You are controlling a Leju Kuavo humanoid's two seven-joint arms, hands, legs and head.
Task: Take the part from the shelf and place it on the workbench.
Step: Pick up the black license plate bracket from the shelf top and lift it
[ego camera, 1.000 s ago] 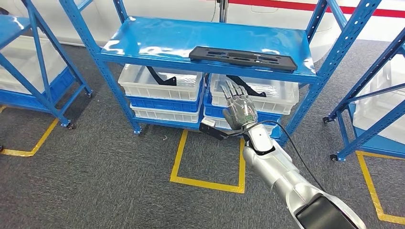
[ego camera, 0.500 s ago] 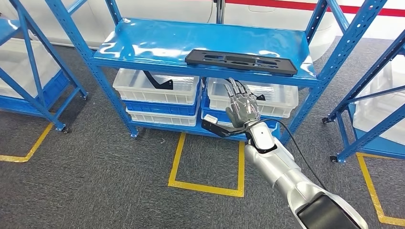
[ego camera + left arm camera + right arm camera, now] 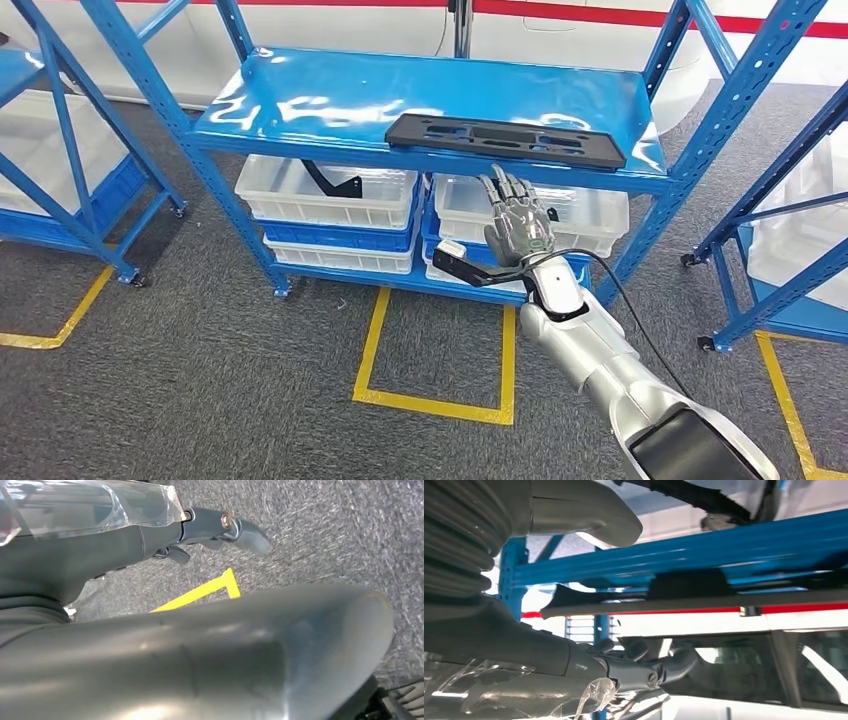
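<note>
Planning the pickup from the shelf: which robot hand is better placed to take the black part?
The right robot hand: it is raised, fingers apart, just below the black part on the blue shelf. The left wrist view faces the floor.

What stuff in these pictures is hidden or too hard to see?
- Left hand: the left wrist view shows just a few fingers of the open hand.
- Black pieces in the white bins: in the head view the blue shelf covers most of them.
- Flat black part: its underside is hidden in the head view.
- Right hand: its palm faces away in the head view.
</note>
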